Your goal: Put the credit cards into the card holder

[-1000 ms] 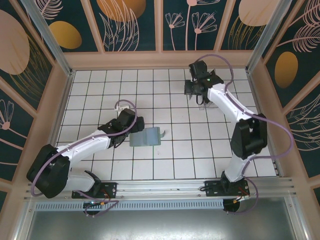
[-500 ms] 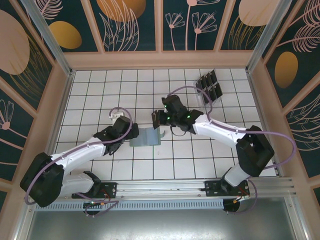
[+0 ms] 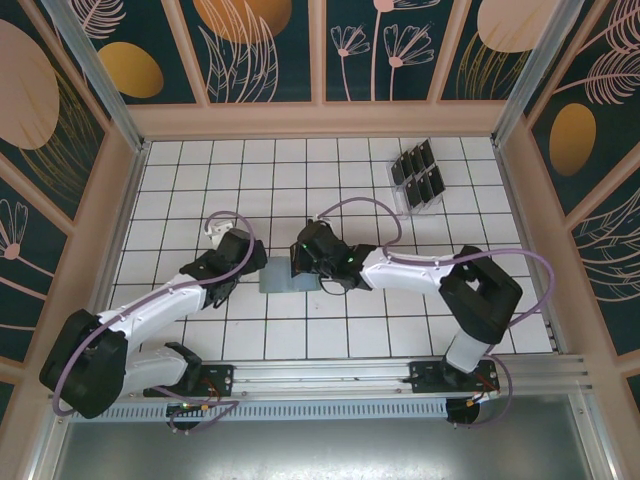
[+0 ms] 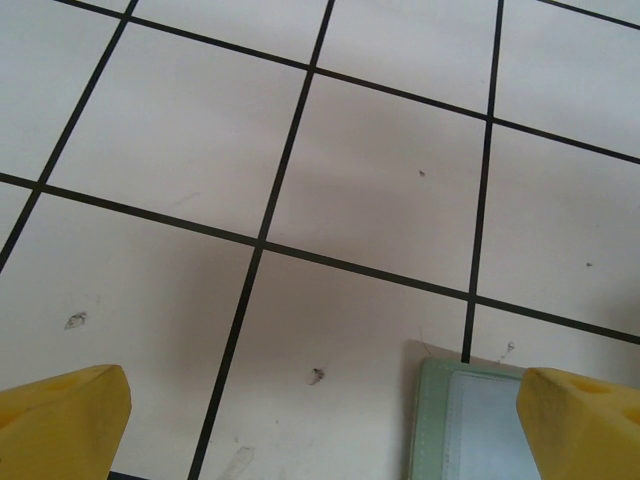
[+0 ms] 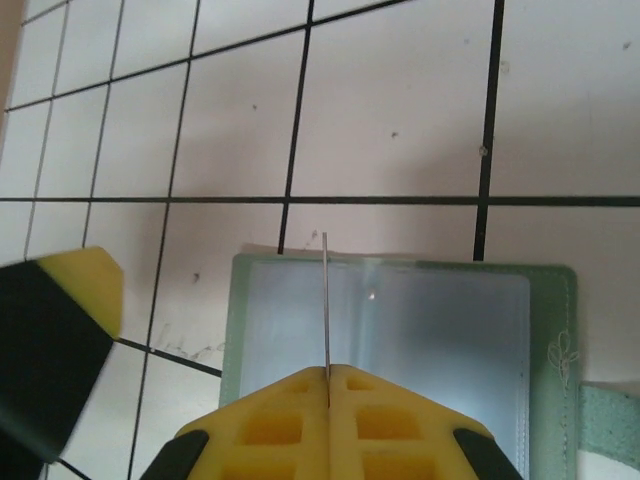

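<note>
Now, with our right gripper [image 5: 328,372] pinching a card [image 5: 326,300] edge-on, we need to tilt it flat to enter the card holder [image 5: 450,330].

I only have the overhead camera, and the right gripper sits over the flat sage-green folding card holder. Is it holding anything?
Observer: Yes. The right wrist camera shows the right gripper shut on a thin dark card, edge-on.
Operator: Is the holder open?
Observer: Yes, the card holder lies open, a clear plastic pocket facing up beneath the card.
Operator: And the left gripper?
Observer: The left gripper is open, nothing between its yellow fingertips; the holder's corner lies beside one.
</note>
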